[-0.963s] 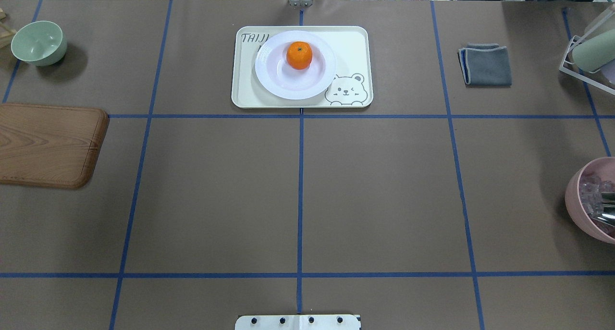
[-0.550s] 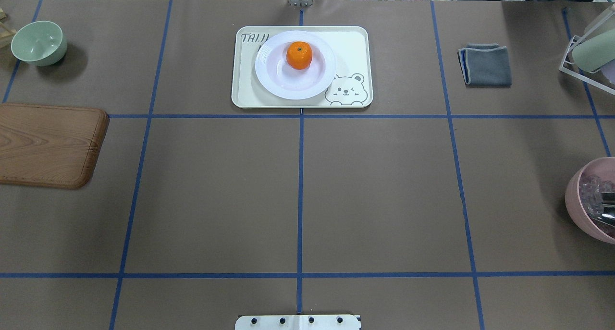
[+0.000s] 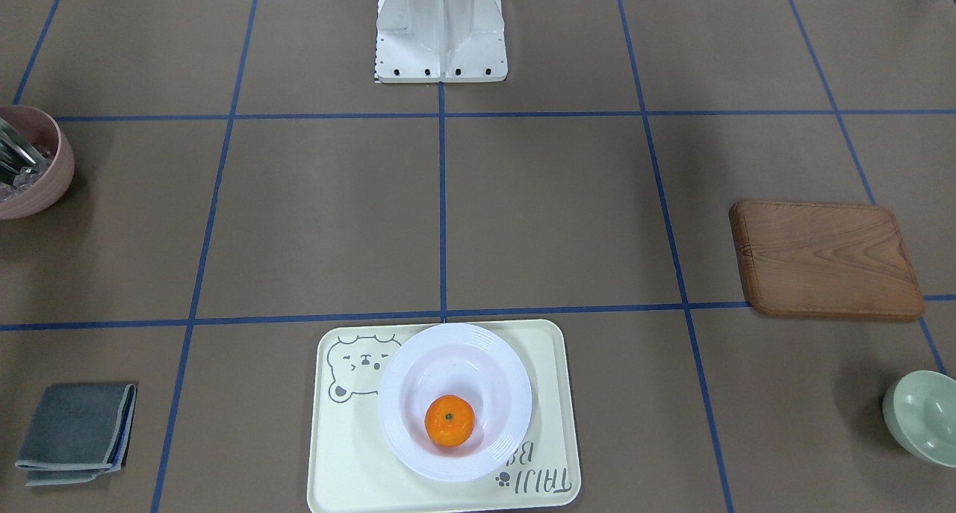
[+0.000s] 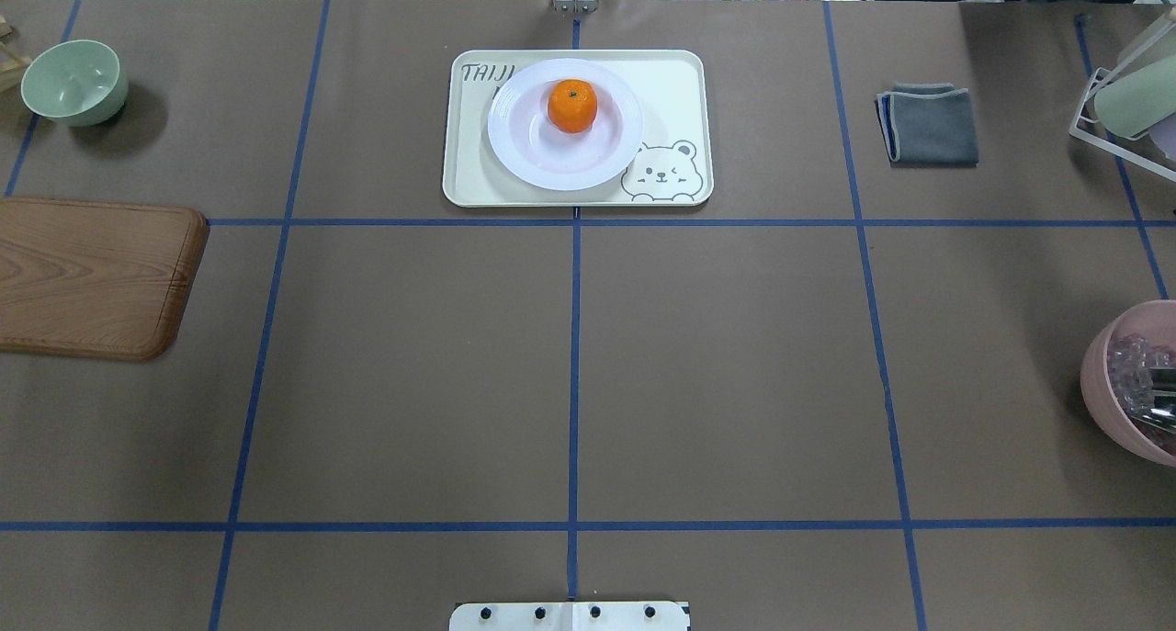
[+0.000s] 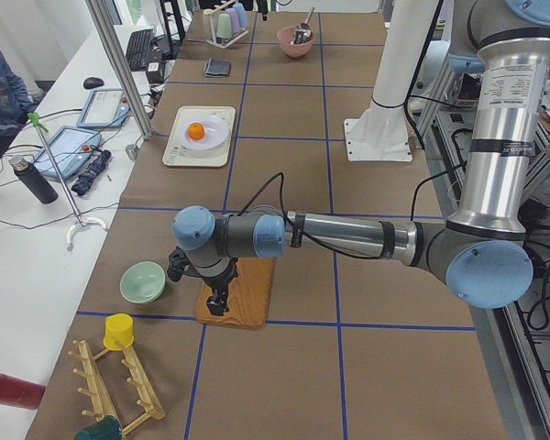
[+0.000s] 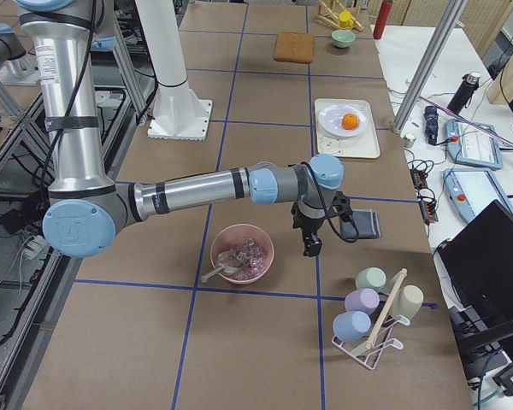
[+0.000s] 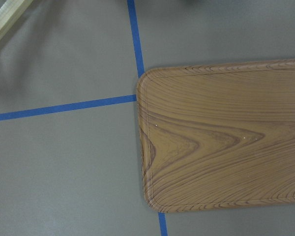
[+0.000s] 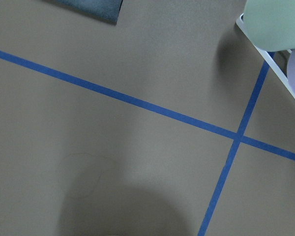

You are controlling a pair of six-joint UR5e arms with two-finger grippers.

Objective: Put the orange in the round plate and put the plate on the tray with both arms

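At left, the left pincer (image 5: 217, 304) hangs over the wooden board (image 4: 92, 277); it is wide open. In the centre, the orange (image 4: 572, 106) sits in the round plate (image 4: 514, 144) on the tray (image 4: 675, 84), unmoved over the last second, so the task looks finished. At right, the right pincer (image 6: 311, 246) hangs near the pink bowl (image 6: 218, 243), equally wide open.

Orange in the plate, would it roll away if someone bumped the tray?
The orange would probably wobble, being round and loose. It likely stays in, since the round plate has a sunken centre. The glossy plate might slide slightly on the smooth tray.
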